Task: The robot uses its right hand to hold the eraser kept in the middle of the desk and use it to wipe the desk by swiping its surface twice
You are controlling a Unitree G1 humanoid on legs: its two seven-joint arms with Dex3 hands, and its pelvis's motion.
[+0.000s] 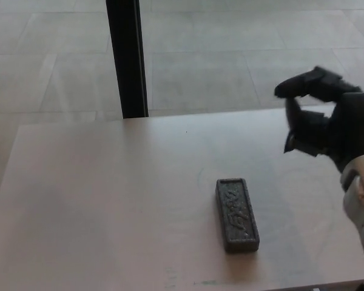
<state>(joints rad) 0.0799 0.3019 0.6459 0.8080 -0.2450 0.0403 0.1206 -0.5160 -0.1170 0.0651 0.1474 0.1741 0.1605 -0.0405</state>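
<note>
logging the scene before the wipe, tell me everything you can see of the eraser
The eraser is a dark grey, rough-looking rectangular block with a raised rim and faint pale marks on its top. It lies flat on the pale desk, its long side running away from the robot, near the front edge. Nothing touches it; the right robot hand hovers apart.

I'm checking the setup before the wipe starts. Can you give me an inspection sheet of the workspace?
Surface: pale wooden desk, faint marks near the front edge.
Job's things: dark eraser lying flat near the middle, untouched.
Clutter: nothing seen.
Hands: right hand raised above the desk's right side, fingers curled, holding nothing, well clear of the eraser; left hand not in view.
Cables: nothing seen.
Surroundings: grey tiled floor beyond the desk, a black post standing behind its far edge.
</note>
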